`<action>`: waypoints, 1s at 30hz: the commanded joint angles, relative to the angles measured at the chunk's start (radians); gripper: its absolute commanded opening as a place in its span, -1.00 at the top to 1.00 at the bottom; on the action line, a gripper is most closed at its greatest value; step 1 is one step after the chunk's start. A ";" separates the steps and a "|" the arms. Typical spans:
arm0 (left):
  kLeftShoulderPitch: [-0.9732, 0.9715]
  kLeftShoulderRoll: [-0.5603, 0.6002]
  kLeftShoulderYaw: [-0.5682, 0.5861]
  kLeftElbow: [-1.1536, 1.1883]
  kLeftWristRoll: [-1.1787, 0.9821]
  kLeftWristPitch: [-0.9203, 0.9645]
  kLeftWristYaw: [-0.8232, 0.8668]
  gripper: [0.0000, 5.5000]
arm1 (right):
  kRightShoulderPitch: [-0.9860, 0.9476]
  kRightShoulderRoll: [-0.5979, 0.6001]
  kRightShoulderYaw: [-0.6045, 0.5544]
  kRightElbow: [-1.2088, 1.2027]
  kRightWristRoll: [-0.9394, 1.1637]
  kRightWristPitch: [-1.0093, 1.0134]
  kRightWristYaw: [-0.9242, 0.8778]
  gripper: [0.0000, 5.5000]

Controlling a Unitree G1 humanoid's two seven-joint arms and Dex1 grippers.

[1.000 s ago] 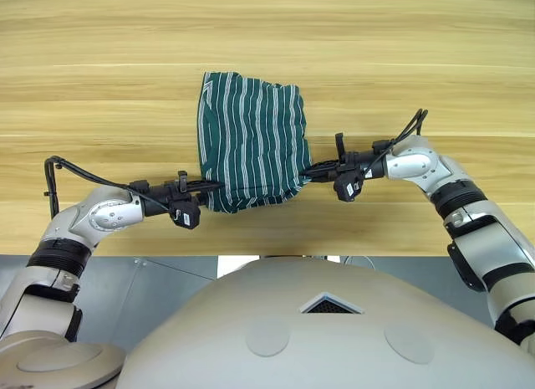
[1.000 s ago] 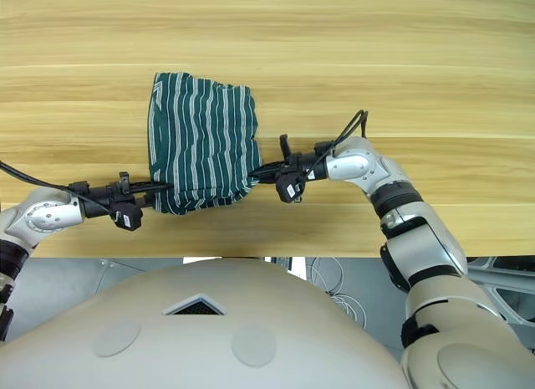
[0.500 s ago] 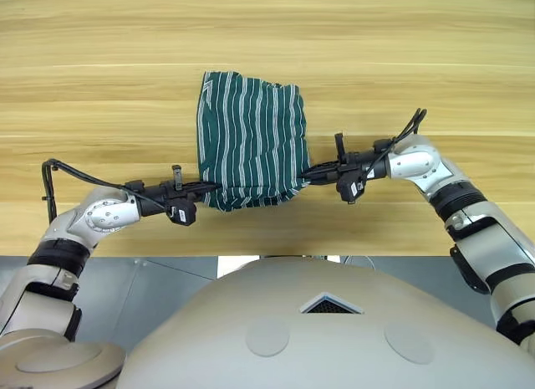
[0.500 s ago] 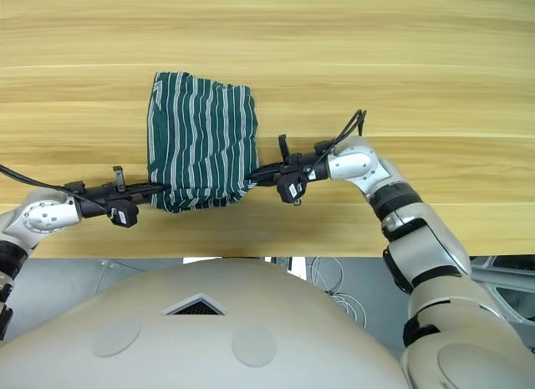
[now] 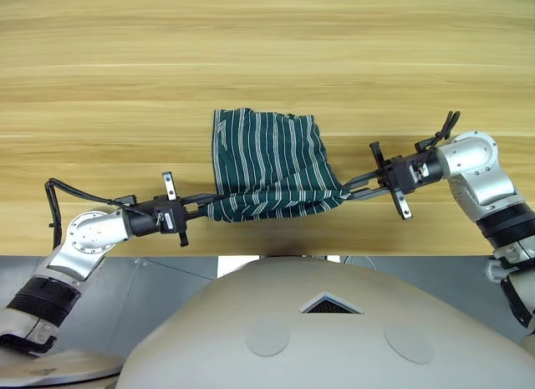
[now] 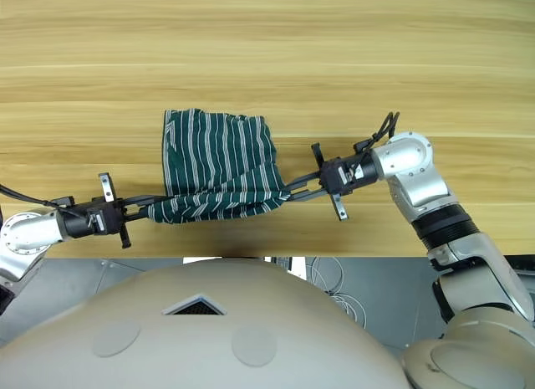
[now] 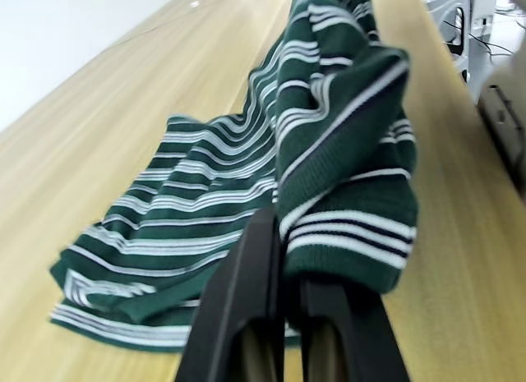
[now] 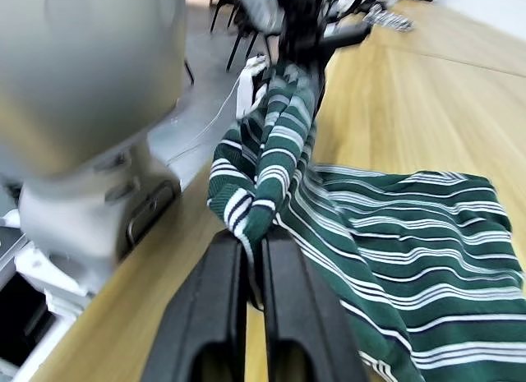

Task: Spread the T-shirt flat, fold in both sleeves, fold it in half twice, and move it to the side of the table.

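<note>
Judging by how it drooped and bunched, the T-shirt (image 5: 267,159) looked soft, light and limp, with no stiffness of its own. The ribbed knit probably gave the fingers good friction, so slipping seemed a small risk. Stretching or uneven pulling seemed likelier trouble. Corners and hem edges looked like the best places to grip, since pinching there through every layer would let the cloth hang square and lie down without creases.

The shirt was dark green with thin white stripes, some single and some in close pairs. It sat as a compact, roughly rectangular bundle, not spread out, near the front edge of a pale wooden table (image 5: 267,54), about midway between the two arms. Its far part rested on the wood. Its near edge was drawn out sideways into a narrow, slightly sagging band between the two grippers.

The left gripper (image 5: 211,203) was clamped tight on the near left corner, where the fabric folded over the fingertips in a thick wad. The right gripper (image 5: 347,191) was pinched closed on the near right corner, also holding a gathered lump of cloth. Both sets of fingers lay low and nearly level with the tabletop, pointing inward toward each other.
</note>
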 commanded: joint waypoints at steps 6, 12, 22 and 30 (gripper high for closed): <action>-0.243 -0.183 0.066 0.099 -0.018 0.254 -0.065 1.00 | -0.272 0.203 -0.097 0.222 -0.052 0.321 0.022 0.96; -0.316 -0.243 0.123 0.144 -0.024 0.352 -0.102 1.00 | -0.395 0.326 -0.111 0.468 -0.204 0.336 0.014 0.96; -0.409 -0.389 0.167 0.404 0.005 0.401 -0.181 1.00 | -0.551 0.436 -0.217 0.900 -0.370 0.234 -0.052 0.96; -0.469 -0.463 0.262 0.494 -0.033 0.510 -0.204 0.65 | -0.563 0.448 -0.268 1.010 -0.464 0.188 -0.030 0.66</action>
